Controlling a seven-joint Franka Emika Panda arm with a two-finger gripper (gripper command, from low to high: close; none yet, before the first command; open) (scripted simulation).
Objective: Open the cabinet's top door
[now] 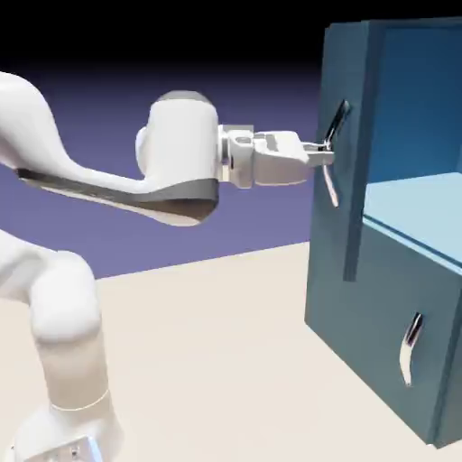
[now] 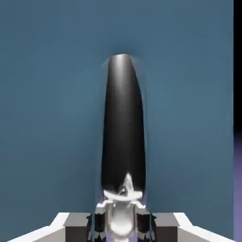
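**Hand grips the handle of the top door, which stands open**

The white robot arm [image 1: 108, 180] reaches flat across from the left of the exterior view. At its tip, the small white and grey two-finger hand [image 1: 322, 153] is clenched on the curved silver-and-black handle [image 1: 332, 149] of the top door.

The big boxy teal-blue cabinet [image 1: 379, 298] stands on the pale cream counter [image 1: 198, 343], at the right side of the exterior view. The top door [image 1: 341, 153], a large flat teal-blue panel, is swung out from the cabinet front. We see it nearly edge-on, as a tall thin strip. Behind it the cabinet is open, and the paler blue inside [image 1: 415, 135] shows, with a light blue shelf floor [image 1: 415, 212].

Below it, the lower flat teal-blue door panel [image 1: 388, 352] is shut flat against the cabinet. Its own curved silver handle [image 1: 411, 347] hangs there, well apart from the hand.

In the hand view, the teal-blue top door [image 2: 47, 94] fills almost the whole picture. The handle [image 2: 123, 137] runs up the middle, dark and shiny with bright edges. Its middle sits tight between the two grey fingertips [image 2: 100, 222] at the bottom edge. A thin strip of black and violet backdrop [image 2: 238, 142] shows along the right edge.
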